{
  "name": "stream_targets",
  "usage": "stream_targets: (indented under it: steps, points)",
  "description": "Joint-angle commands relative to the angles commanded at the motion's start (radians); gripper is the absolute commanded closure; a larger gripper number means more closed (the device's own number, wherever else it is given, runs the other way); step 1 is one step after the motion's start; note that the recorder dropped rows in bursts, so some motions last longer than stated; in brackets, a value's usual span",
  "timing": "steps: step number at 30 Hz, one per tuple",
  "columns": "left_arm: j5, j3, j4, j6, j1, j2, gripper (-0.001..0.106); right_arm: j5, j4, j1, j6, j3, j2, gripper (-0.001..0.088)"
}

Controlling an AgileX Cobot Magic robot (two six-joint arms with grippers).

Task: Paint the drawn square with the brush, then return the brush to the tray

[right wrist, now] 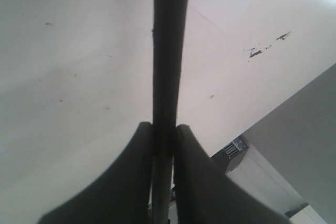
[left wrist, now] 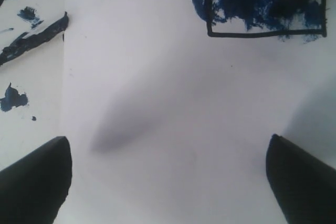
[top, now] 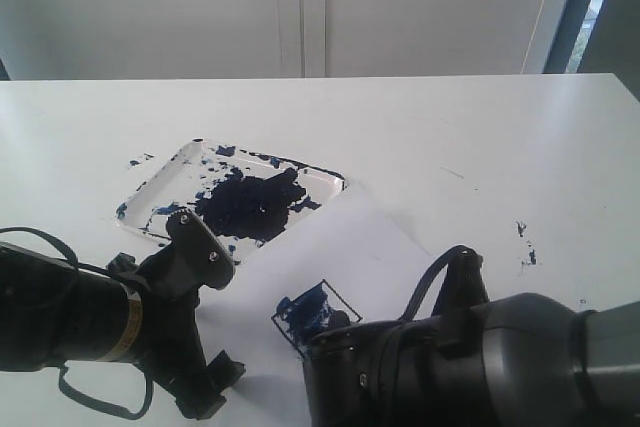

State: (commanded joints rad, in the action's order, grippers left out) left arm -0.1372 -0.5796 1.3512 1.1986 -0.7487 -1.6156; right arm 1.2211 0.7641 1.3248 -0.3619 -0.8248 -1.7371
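Observation:
The drawn square (top: 312, 309) is a black outline on the white paper (top: 350, 247), largely smeared with dark blue paint. The left wrist view shows it too, the square (left wrist: 265, 9) partly filled in. My right gripper (right wrist: 163, 125) is shut on the brush (right wrist: 169, 51), with the black handle running straight out between its fingers. In the exterior view the right arm (top: 480, 357) hides most of the brush, but its bristles show there, over the drawn square. My left gripper (left wrist: 168, 139) hangs open over bare paper beside the square, holding nothing. Behind the paper lies the paint-splattered tray (top: 160, 179).
The white table (top: 450, 137) stretches back to a wall. Small paint specks (top: 524, 243) mark it to the right of the paper. The left arm (top: 90, 317) sits low at the front left, in front of the tray.

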Motion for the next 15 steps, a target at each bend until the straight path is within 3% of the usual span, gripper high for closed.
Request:
stream_targets:
  steps: [11,15]
  points:
    - [0.0,0.0,0.0,0.002,0.0,0.0,0.0,0.0,0.008,-0.048,-0.007,0.0,0.0,0.0868]
    - [0.0,0.0,0.0,0.002,0.0,0.0,0.0,0.0,-0.058,-0.048,0.023,0.0,0.0,0.0868]
